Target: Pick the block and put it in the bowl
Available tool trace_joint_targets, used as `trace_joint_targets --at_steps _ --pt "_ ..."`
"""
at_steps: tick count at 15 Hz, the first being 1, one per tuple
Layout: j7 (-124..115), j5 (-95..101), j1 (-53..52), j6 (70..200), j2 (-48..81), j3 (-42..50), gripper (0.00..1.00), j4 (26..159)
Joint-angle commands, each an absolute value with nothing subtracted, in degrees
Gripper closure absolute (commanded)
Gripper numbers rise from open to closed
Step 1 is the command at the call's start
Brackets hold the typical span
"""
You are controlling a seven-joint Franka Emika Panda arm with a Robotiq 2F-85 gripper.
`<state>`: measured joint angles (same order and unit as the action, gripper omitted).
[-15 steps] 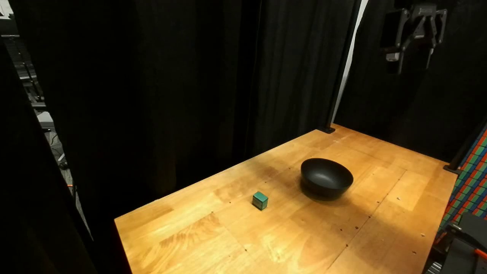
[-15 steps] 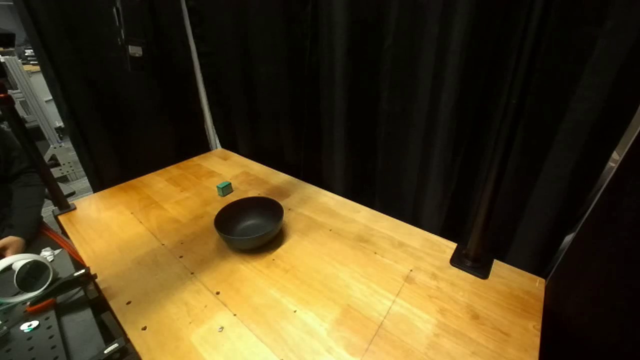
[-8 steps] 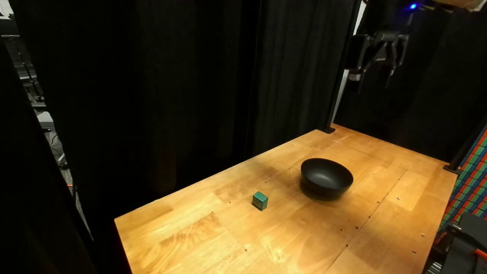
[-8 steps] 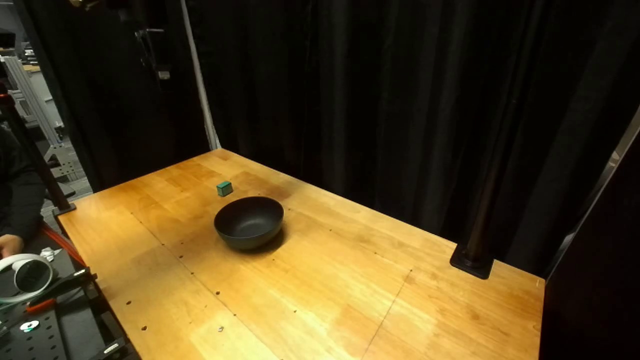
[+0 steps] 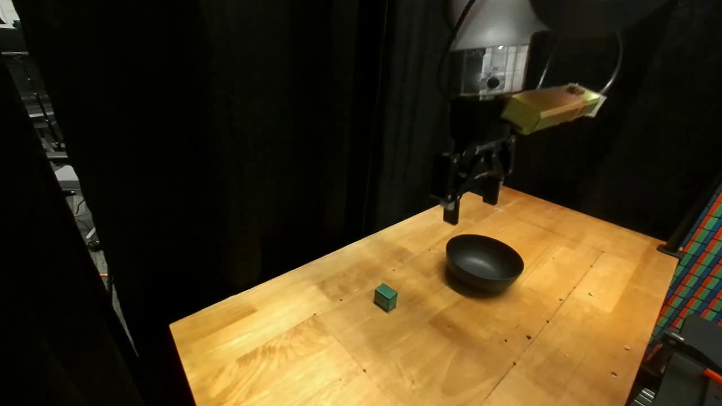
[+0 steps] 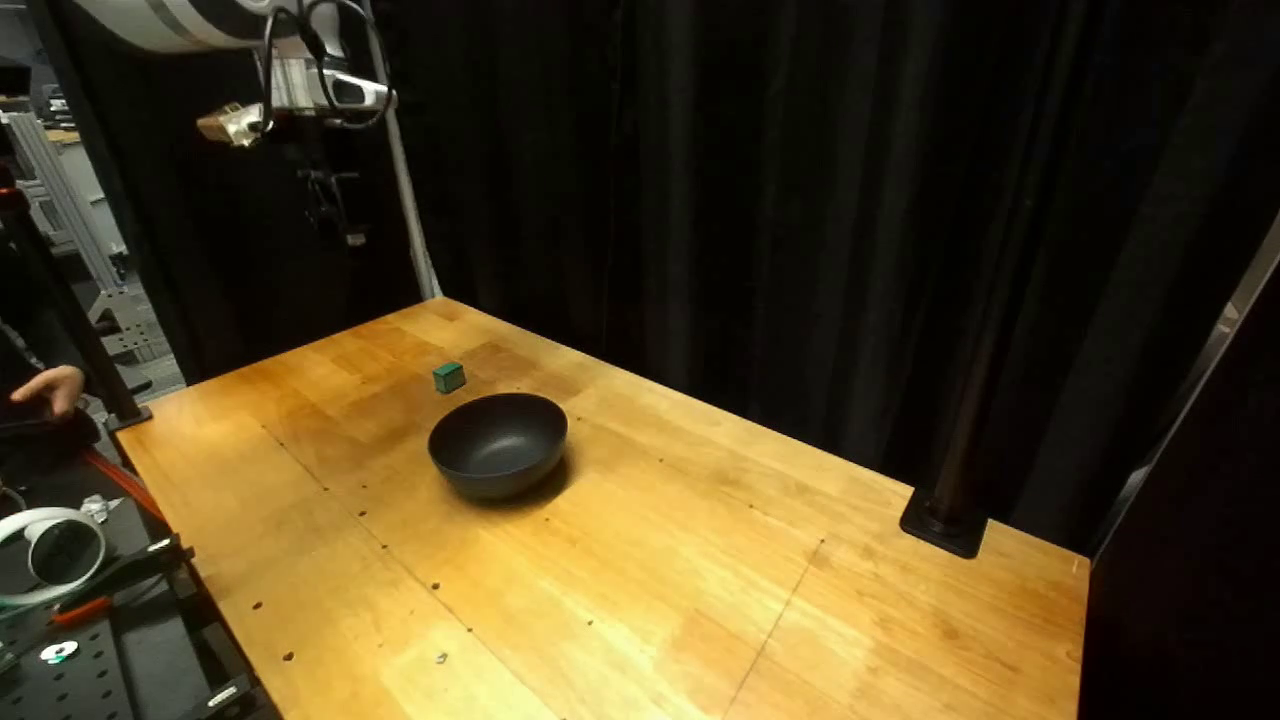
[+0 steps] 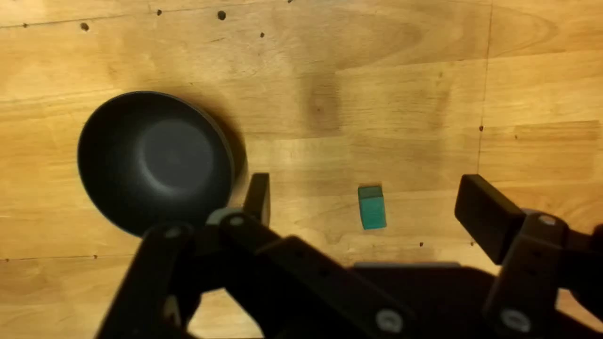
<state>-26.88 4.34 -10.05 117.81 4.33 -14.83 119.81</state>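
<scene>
The block [image 5: 386,297], a small green cube, sits on the wooden table in both exterior views [image 6: 449,377]. The bowl [image 5: 484,264], round and black, stands upright beside it with nothing visible inside; it also shows in an exterior view [image 6: 498,446]. My gripper [image 5: 471,207] is open and holds nothing, high above the table. In the wrist view the gripper's fingers [image 7: 372,202] are wide apart. The block [image 7: 372,207] appears between them, far below. The bowl [image 7: 174,155] is at the left there, partly covered by the left finger.
The wooden table [image 6: 640,600] has black curtains [image 6: 750,200] behind it. A black pole base [image 6: 942,525] stands at its far edge. A person's hand [image 6: 55,390] and a black cart [image 6: 100,640] are beside the table. A yellow box [image 5: 550,107] is fixed on my wrist.
My gripper has come down and toward the bowl and block, and more of the arm shows. The block and bowl have not moved. The person's hand has lifted.
</scene>
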Motion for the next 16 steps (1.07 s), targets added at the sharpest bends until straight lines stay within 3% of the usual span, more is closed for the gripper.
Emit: trace_joint_targets --at_steps 1,9,16 --pt "-30.86 8.61 -13.91 120.28 13.99 -13.88 0.00 114.93" --pt "-36.98 13.14 -22.81 127.77 26.85 -9.66 0.00 107.71" --pt "-37.95 17.28 -25.41 125.36 36.36 -3.96 0.00 94.36"
